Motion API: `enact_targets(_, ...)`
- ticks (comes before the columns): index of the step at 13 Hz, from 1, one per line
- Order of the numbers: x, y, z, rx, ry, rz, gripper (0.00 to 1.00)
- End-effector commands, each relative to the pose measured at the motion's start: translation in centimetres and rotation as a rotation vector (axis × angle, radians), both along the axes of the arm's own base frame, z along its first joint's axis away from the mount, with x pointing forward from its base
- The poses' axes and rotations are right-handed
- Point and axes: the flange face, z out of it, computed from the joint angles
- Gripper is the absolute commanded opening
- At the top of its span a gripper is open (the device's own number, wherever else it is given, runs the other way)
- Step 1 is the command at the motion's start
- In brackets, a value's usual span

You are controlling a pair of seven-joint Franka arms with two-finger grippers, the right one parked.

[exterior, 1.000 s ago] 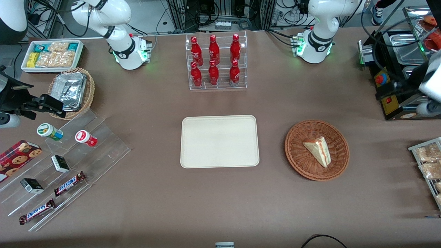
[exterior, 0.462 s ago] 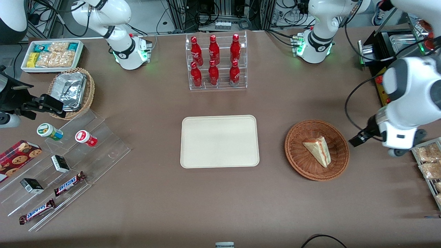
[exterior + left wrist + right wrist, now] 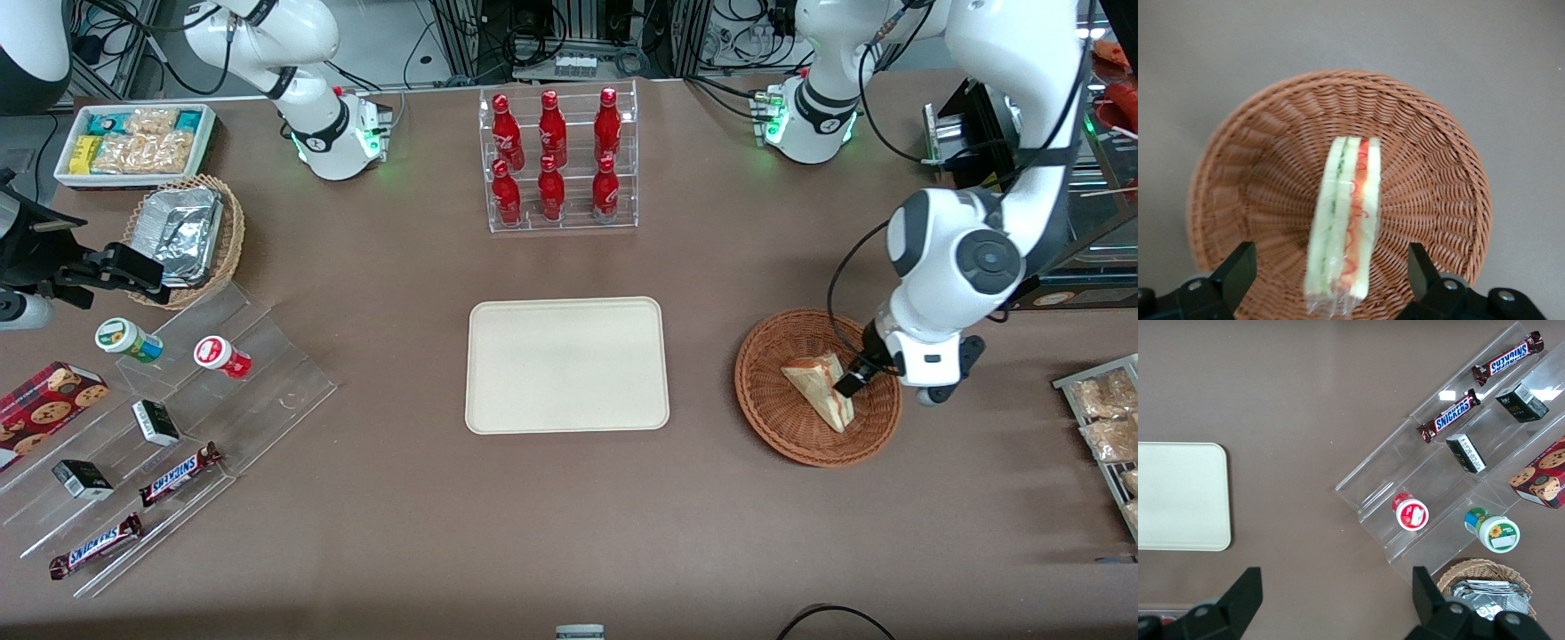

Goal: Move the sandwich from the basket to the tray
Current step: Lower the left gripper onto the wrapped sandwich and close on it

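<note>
One sandwich [image 3: 822,391], a wrapped triangular wedge with green and red filling stripes showing along its cut edge, lies inside the reddish-brown wicker basket [image 3: 772,400], near the middle of it. It has not been lifted; it rests on the woven floor of the basket, and the cream tray [image 3: 567,364] sits well apart from the basket, toward the middle of the surface, with nothing on it. The step in hand looks like the approach before the grasp. The hand [image 3: 1328,277] hovers above the sandwich with its two fingers [image 3: 1238,267] spread wide, one on each side of the wedge and clear of the bread, holding nothing. In the front view the hand [image 3: 849,382] hangs over the basket's edge, wrist pointing down, the white forearm rising steeply above it. The next move probably calls for a straight descent so the fingers straddle the bread faces, then a gentle squeeze, since soft bread in slippery film could crush or slide out.
</note>
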Motion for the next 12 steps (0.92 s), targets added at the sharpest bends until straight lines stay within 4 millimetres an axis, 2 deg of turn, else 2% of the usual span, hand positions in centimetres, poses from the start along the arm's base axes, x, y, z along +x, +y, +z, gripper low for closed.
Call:
enact_targets(1,0.1,-0.9,-1.9,0.006,-0.025,-0.01,1.0)
enact_targets(2,-0.1,-2.7,-2.6,0.007,-0.029,-0.044,1.0)
enact_targets(3,-0.3,-3.1,-3.7,0.008,-0.012,-0.049,1.0)
enact_targets(5,-0.5,-3.3,-4.5,0.009,0.002,-0.052,0.99)
enact_targets(6,-0.6,-3.3,-4.7,0.01,0.007,-0.054,0.85)
enact_targets(9,-0.8,-3.3,-5.4,0.041,0.019,-0.092,0.19)
enact_targets(10,-0.6,-3.3,-5.2,0.045,0.018,-0.1,0.03)
enact_targets(12,-0.5,-3.3,-5.0,0.047,0.015,-0.105,0.0)
